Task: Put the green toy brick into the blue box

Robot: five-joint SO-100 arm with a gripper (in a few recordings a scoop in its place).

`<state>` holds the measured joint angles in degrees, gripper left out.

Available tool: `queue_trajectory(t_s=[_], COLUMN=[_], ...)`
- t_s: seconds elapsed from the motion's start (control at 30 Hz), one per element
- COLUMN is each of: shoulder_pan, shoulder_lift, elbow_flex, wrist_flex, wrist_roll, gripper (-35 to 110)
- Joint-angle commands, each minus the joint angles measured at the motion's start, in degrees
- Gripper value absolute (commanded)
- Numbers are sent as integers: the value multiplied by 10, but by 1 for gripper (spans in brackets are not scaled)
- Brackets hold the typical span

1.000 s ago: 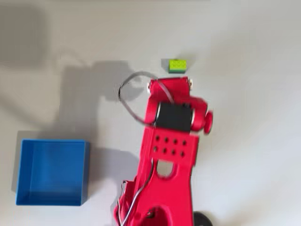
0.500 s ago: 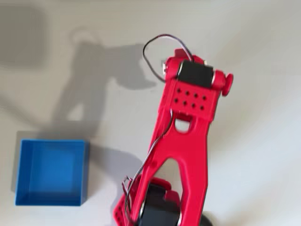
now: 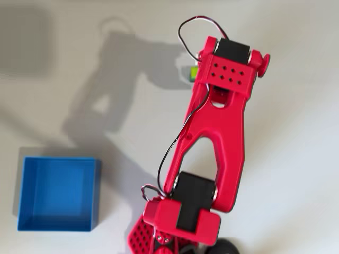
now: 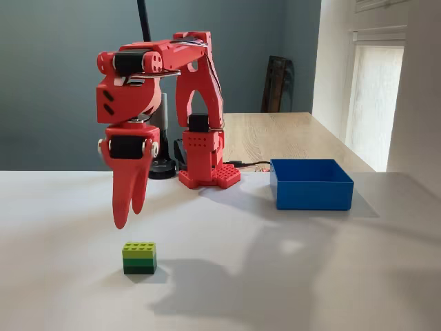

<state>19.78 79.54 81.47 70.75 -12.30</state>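
The green toy brick point(image 4: 139, 257) stands studs-up on the white table near the front, in the fixed view. My red gripper point(image 4: 129, 215) hangs pointing straight down a little above it and slightly to its left, fingers apart with nothing between them. Seen from overhead, the arm's wrist point(image 3: 230, 66) covers most of the brick point(image 3: 193, 72), leaving a sliver of green at its left edge. The blue box point(image 3: 58, 193) sits at the lower left in the overhead view and holds nothing; in the fixed view the box point(image 4: 310, 184) is to the right of the arm's base, far from the brick.
The arm's red base point(image 4: 207, 172) stands at the back of the white table, with a black round foot point(image 4: 162, 169) beside it. A wooden table point(image 4: 289, 138) lies behind. The arm's shadow falls across the table's upper left in the overhead view.
The arm has stretched out towards the top of the overhead picture, and its wrist now covers the brick that lay in plain sight a second ago. The box has not moved.
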Motion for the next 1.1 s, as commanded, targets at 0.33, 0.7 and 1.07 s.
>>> queue_trajectory(t_s=[0.33, 0.7, 1.07], shoulder_pan=[-4, -28, -37], shoulder_lift=[-103, -145, -150], elbow_flex=[-109, -123, -134], wrist_flex=[4, 4, -34], wrist_roll=[-15, -22, 23], gripper=[28, 24, 0])
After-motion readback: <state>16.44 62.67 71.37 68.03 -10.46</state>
